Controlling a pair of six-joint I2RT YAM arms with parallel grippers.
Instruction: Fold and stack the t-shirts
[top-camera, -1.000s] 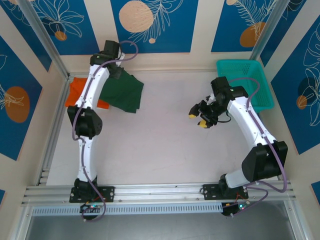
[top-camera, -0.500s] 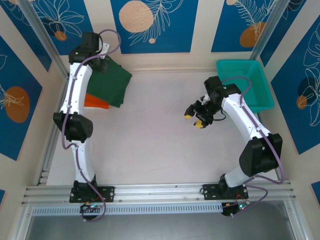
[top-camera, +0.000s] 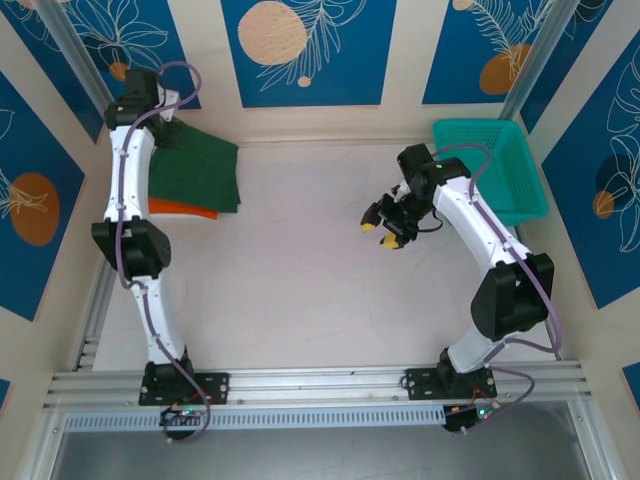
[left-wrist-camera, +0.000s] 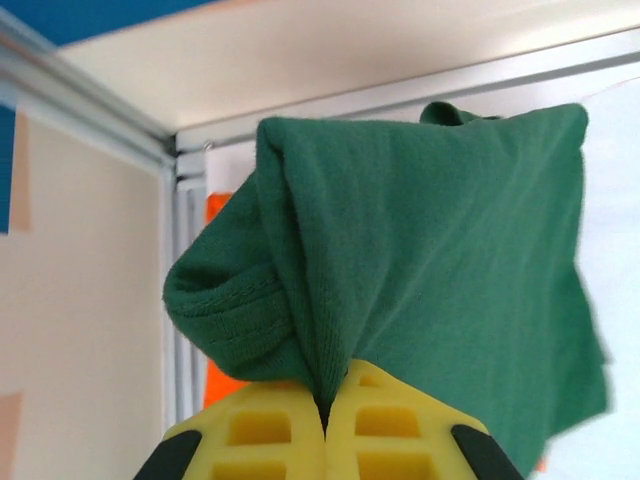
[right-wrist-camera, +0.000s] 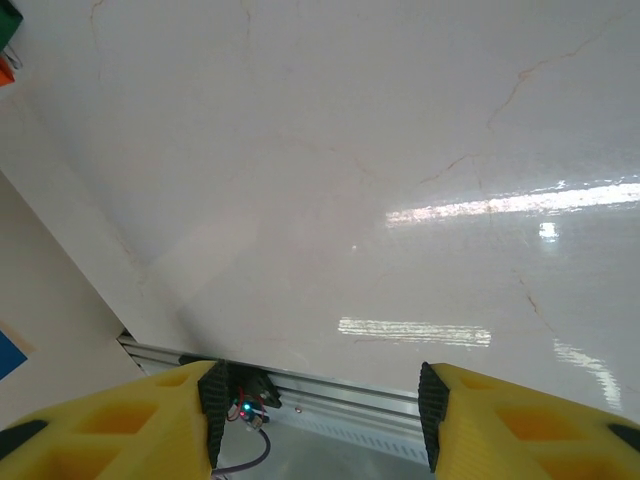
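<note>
The folded dark green t-shirt hangs at the far left of the table, over the orange t-shirt, of which a strip shows beneath. My left gripper is shut on a bunched edge of the green t-shirt, the cloth pinched between its yellow fingers. Orange cloth shows beside the fingers. My right gripper hovers open over the bare table right of centre, with nothing between its fingers.
A teal mesh basket stands at the far right corner. A metal rail runs along the table's left side and another along the near edge. The back wall stands close behind the shirts.
My left arm has carried the green t-shirt leftward and back, over the orange one, which is now mostly covered. My right gripper has drifted slightly left.
</note>
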